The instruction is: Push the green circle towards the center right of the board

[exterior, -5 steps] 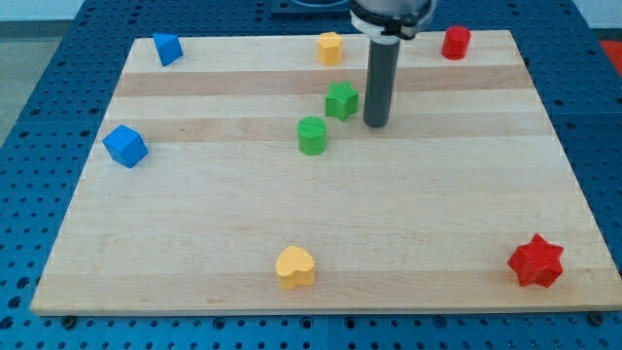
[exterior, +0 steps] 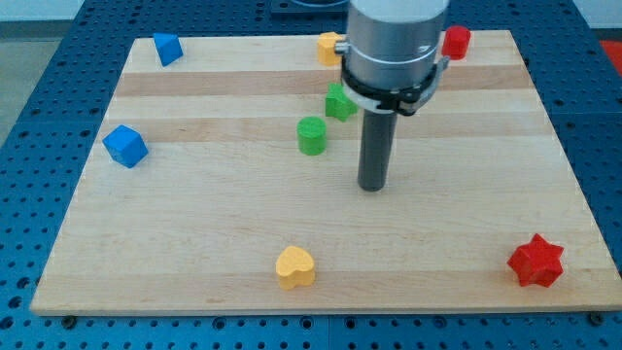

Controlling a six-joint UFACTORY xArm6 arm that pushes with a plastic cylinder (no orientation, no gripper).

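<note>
The green circle, a short green cylinder, stands on the wooden board a little above the middle. My tip rests on the board to the lower right of the green circle, with a clear gap between them. A green star-like block sits just up and right of the circle, partly hidden behind the arm's grey body.
A blue block is at the top left and a blue cube at the left edge. A yellow block and a red block sit along the top. A yellow heart is at the bottom, a red star at the bottom right.
My tip has moved toward the view's bottom, from beside the green star to below and right of the green circle. No block has moved.
</note>
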